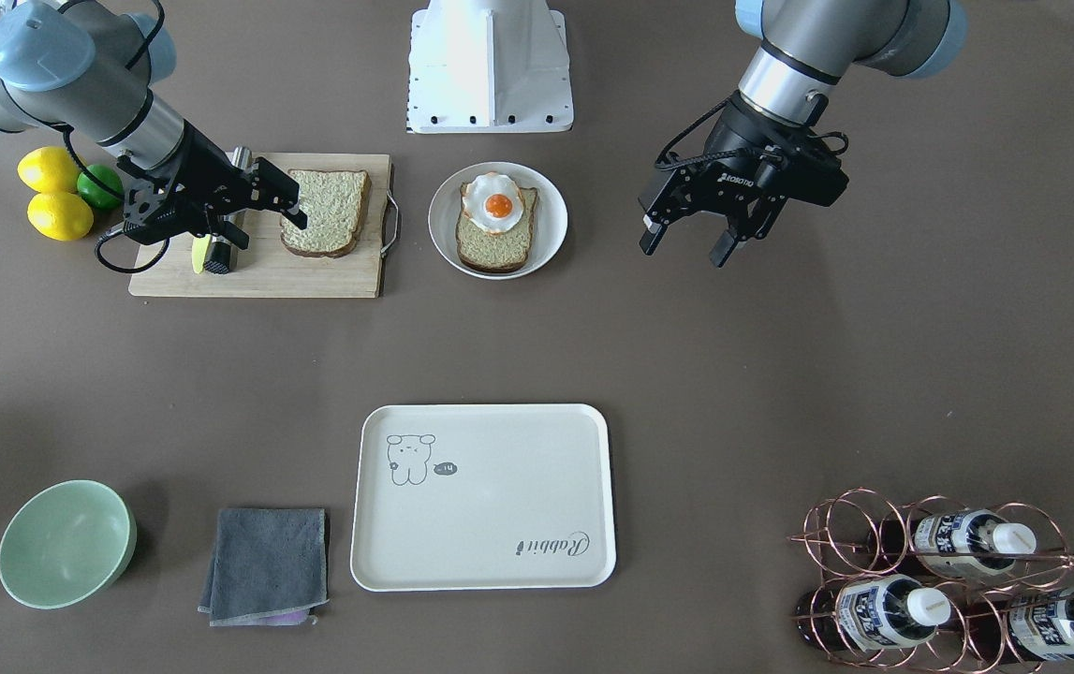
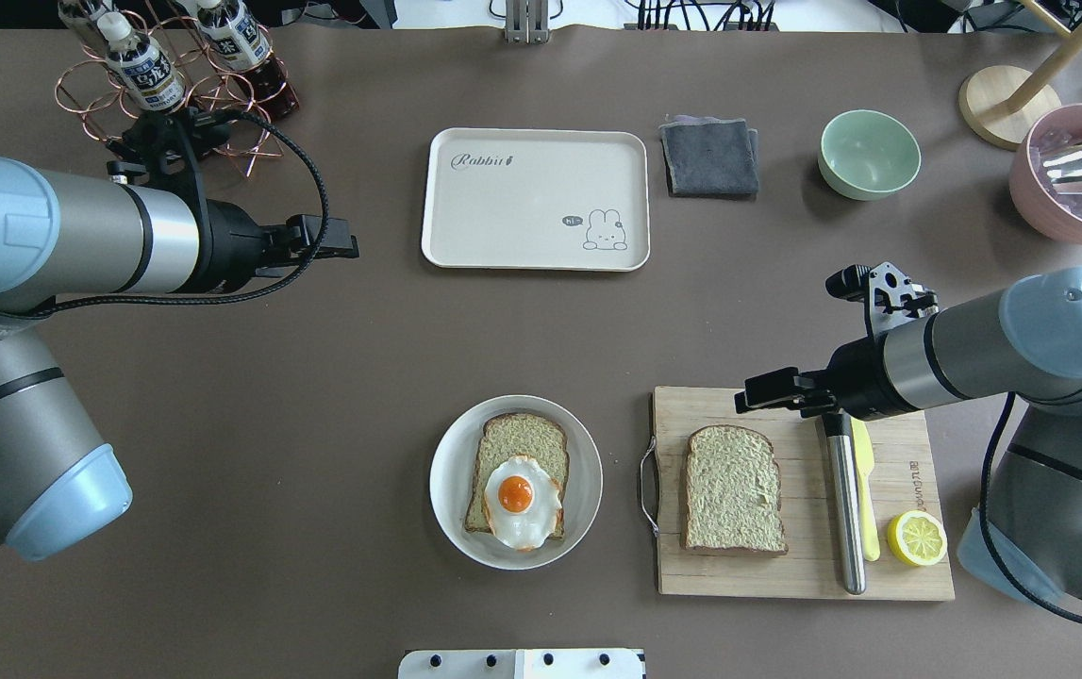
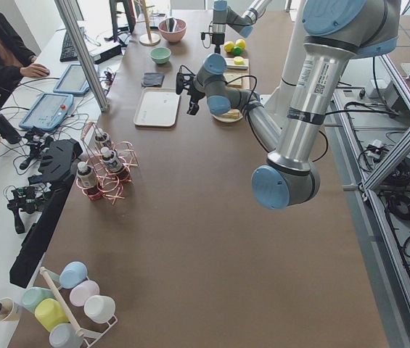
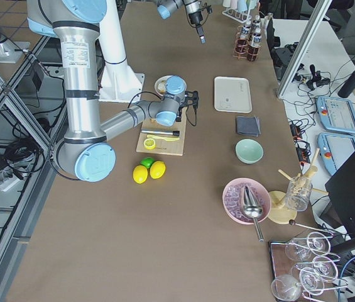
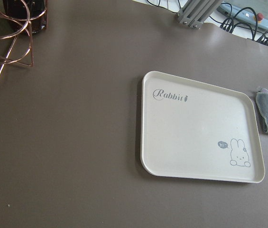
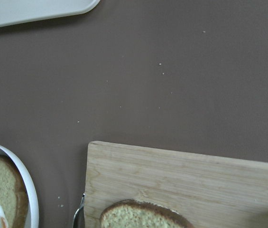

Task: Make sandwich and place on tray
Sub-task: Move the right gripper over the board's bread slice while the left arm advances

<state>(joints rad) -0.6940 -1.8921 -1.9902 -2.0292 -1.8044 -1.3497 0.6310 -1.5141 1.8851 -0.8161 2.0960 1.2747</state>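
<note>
One tan bread slice [image 1: 331,211] lies on the wooden cutting board [image 1: 312,276]; it also shows in the overhead view [image 2: 732,488] and the right wrist view [image 6: 143,216]. A second slice [image 1: 490,248] lies on a round white plate [image 1: 551,220] with the fried egg [image 1: 497,204] on top of it. The cream tray [image 1: 499,496] is empty and also shows in the left wrist view [image 5: 195,128]. My right gripper [image 1: 291,208] is open and hovers over the board slice's edge, holding nothing. My left gripper [image 1: 686,248] is open and empty above bare table beside the plate.
A knife [image 2: 844,509], a yellow tool and a lemon half [image 2: 916,538] lie on the board. Two lemons [image 1: 54,192] and a lime sit beside it. A green bowl [image 1: 66,543], a grey cloth [image 1: 267,564] and a copper bottle rack [image 1: 948,580] stand near the tray.
</note>
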